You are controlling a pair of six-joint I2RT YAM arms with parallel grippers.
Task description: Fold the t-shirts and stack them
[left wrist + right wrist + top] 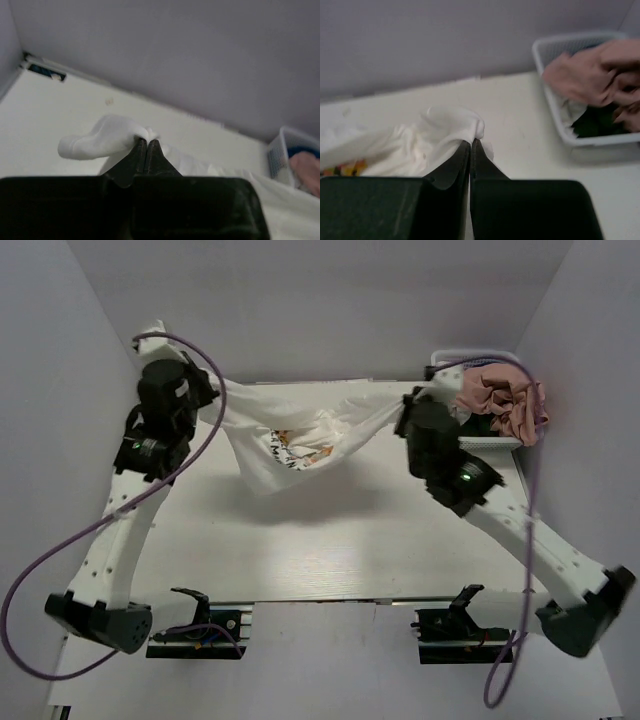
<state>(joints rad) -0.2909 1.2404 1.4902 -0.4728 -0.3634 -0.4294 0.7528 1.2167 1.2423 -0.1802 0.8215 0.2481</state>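
In the top view the fingertips of both grippers are hidden under bunched cloth and the arms' own wrists, so the grip itself is read from the wrist cameras. Both wrist views are soft and blurred, and each gripper's dark body blocks the whole lower part of its picture.

The white t-shirt hangs stretched between the two arms, toward 12 o'clock over the table, its middle sagging into a point above its shadow. Its dark lettering and orange print are crumpled into folds and cannot be read. Whether the lowest fold touches the table I cannot tell.

The left gripper, at 10 o'clock, has its jaws pressed fully together, pinching a rolled white edge of the t-shirt that bulges out toward 9 o'clock of the fingertips.

The right gripper, at 2 o'clock, likewise has its jaws closed tight, with a puffed fold of the t-shirt caught between them; a scrap of the orange print shows at the left edge.

The basket sits at 2 o'clock, near the right gripper, partly covered by it from above. A pink shirt is heaped on top and spills over the rim, a dark green shirt lies under it, and a blue shirt shows only as a sliver in the left wrist view, where the basket is cut off by the frame.
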